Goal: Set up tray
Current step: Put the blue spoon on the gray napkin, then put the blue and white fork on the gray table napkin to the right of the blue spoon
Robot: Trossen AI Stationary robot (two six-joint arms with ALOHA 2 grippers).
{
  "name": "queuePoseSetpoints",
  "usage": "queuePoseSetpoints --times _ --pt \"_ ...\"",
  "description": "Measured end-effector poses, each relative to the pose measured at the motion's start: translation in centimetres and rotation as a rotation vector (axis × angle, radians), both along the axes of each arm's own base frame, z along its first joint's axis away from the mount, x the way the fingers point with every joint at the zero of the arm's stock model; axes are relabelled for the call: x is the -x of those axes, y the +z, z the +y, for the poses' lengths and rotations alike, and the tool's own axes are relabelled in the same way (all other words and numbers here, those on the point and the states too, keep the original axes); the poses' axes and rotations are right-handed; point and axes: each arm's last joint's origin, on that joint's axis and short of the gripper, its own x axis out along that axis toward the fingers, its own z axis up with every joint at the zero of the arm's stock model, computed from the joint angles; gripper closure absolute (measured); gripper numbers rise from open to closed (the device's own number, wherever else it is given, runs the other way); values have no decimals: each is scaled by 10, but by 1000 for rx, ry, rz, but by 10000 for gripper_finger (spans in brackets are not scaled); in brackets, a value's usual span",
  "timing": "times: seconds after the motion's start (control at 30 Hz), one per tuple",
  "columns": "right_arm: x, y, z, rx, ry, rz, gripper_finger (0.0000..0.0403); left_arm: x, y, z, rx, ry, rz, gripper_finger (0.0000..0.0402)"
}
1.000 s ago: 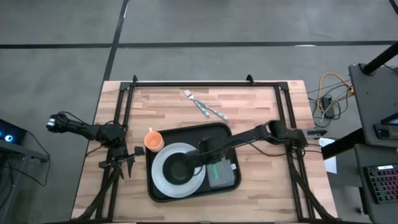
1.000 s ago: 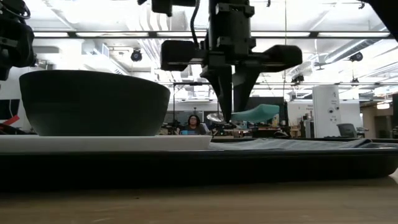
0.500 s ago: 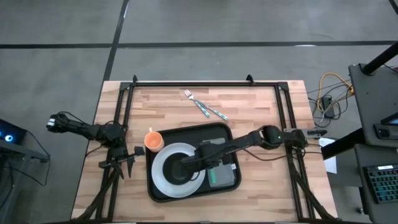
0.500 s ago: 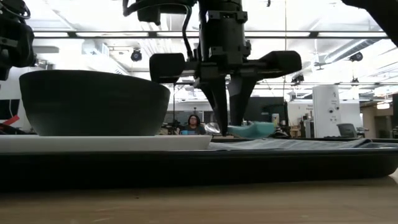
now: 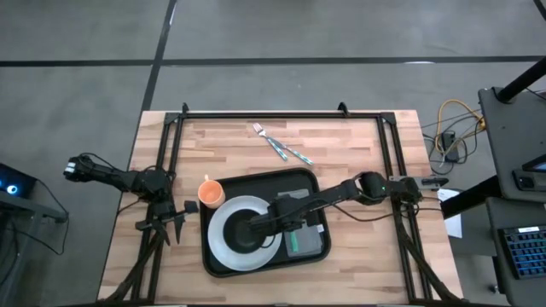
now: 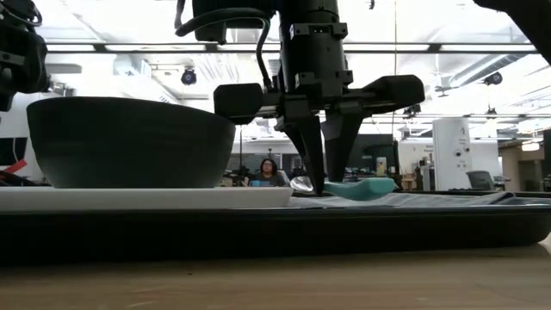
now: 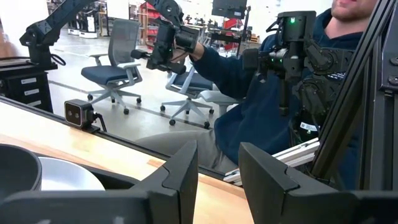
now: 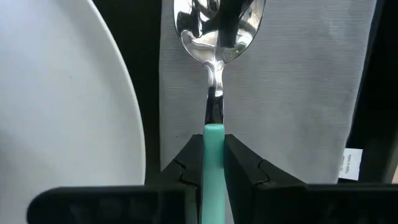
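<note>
The black tray (image 5: 300,181) lies mid-table and carries a white plate (image 5: 223,246) with a dark bowl (image 5: 245,234) on it. Beside the plate lies a grey napkin (image 5: 309,243). My right gripper (image 5: 287,223) hangs low over the napkin (image 8: 298,93), shut on a teal-handled spoon (image 6: 357,187). The spoon's metal bowl (image 8: 219,25) points away over the cloth. My left gripper (image 7: 217,168) waits open at the table's left edge (image 5: 175,223). In the low view the tray (image 6: 275,228), plate (image 6: 146,198) and bowl (image 6: 129,142) fill the foreground. My right gripper pinches the spoon's teal handle at the end next to the metal neck (image 8: 213,134), one finger (image 8: 185,163) on each side. The fingers come from above, pointing down. The spoon sits about level, right at the napkin's surface; I cannot tell whether it touches.
An orange cup (image 5: 211,193) stands in the tray's far left corner. A fork and a teal-handled knife (image 5: 281,143) lie on the wood beyond the tray. A person in a blue sleeve (image 7: 249,93) sits past the table's edge.
My right gripper has come down with the spoon, from well above the napkin to just at its surface, staying shut on the handle. The spoon has gone from handle end tilted up to about level while sinking.
</note>
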Motion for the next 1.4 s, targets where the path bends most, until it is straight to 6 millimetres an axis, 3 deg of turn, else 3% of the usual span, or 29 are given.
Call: queuePoseSetpoints --times 0.47,0.77,0.97,1.4 --pt "0 0 0 2 1 -6 302 0 0 0 0 0 0 304" --pt "0 0 -1 35 17 -13 280 0 0 0 0 0 0 304" --pt "-2 10 -2 82 31 -34 280 0 0 0 0 0 0 304" --pt "3 26 -9 183 25 -9 320 0 0 0 0 0 0 304"
